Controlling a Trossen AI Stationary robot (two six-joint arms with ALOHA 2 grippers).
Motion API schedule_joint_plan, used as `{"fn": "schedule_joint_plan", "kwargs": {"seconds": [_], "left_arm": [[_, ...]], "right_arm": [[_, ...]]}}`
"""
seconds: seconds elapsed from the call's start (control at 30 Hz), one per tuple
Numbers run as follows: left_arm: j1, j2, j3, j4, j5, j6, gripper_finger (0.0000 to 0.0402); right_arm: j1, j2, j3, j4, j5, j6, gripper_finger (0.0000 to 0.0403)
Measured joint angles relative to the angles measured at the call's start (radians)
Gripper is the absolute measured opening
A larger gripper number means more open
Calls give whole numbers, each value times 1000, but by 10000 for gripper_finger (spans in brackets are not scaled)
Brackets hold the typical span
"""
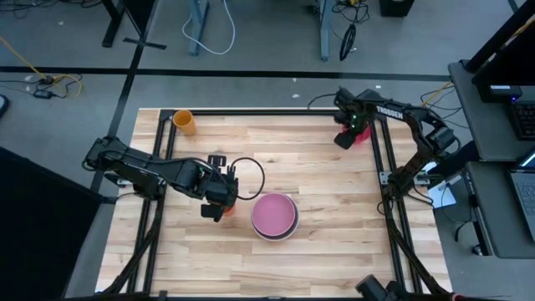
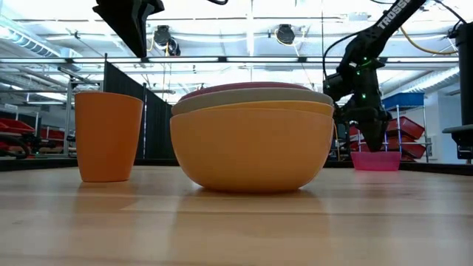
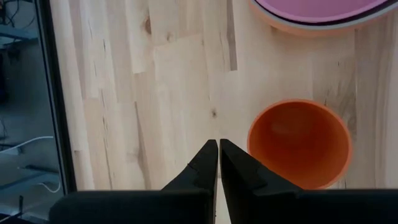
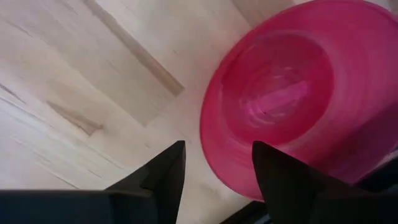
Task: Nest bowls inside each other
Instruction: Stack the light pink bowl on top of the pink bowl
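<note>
Bowl stack: you have the nested bowls sitting on the wooden table near its middle. From above the pale pink one shows on top; at table height you can see an orange bowl outermost, a pale grey-green rim above it, and a pink rim at the very top.
Magenta bowl: your fourth bowl sits apart from the stack, at the table's far right corner, right under the right arm.
Right gripper: your right gripper hovers over the magenta bowl's edge with its fingers spread apart, holding nothing.
Left gripper: your left gripper hangs just left of the stack with its fingers pressed together, empty.
Orange cup: it stands upright just beside the left gripper's fingertips, near the stack but not touching it.
Second cup: a yellow-orange cup stands at the far left corner, well apart from everything.
</note>
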Motion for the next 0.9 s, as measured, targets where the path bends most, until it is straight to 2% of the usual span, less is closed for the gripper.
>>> {"fn": "schedule_joint_plan", "kwargs": {"seconds": [0.37,0.5,0.67,0.9], "left_arm": [[0,0,0,16,0,1,3],[0,0,0,15,-1,1,3],[0,0,0,15,0,0,3],[0,0,0,14,0,-7,3]], "right_arm": [[-10,88,0,41,-23,-22,165],[-15,109,0,43,-24,-22,121],[-15,111,0,43,-24,-20,16],[48,101,1,-30,-34,-22,1]]}}
